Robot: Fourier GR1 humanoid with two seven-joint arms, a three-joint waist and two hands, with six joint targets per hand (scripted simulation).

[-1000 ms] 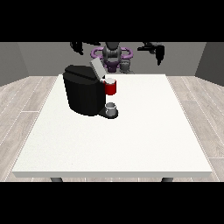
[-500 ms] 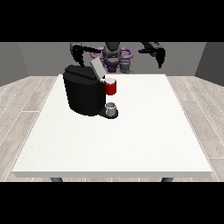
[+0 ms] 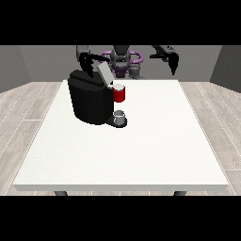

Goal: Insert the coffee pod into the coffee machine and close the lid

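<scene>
Above machine (image 3: 92, 101), hand at view's left (image 3: 86, 63) hangs by raised lid (image 3: 104, 74); fingers unclear; press lid down squarely

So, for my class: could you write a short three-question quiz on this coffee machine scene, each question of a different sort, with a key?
1. True or false: the lid of the coffee machine is closed flat.
2. What stands on the machine's base, under the red part? A) a plate B) a small grey cup C) a spoon
3. Which hand is nearer the lid: the hand at the view's left or the hand at the view's right?

Key: 1 false, it is tilted up; 2 B; 3 the hand at the view's left.
</scene>
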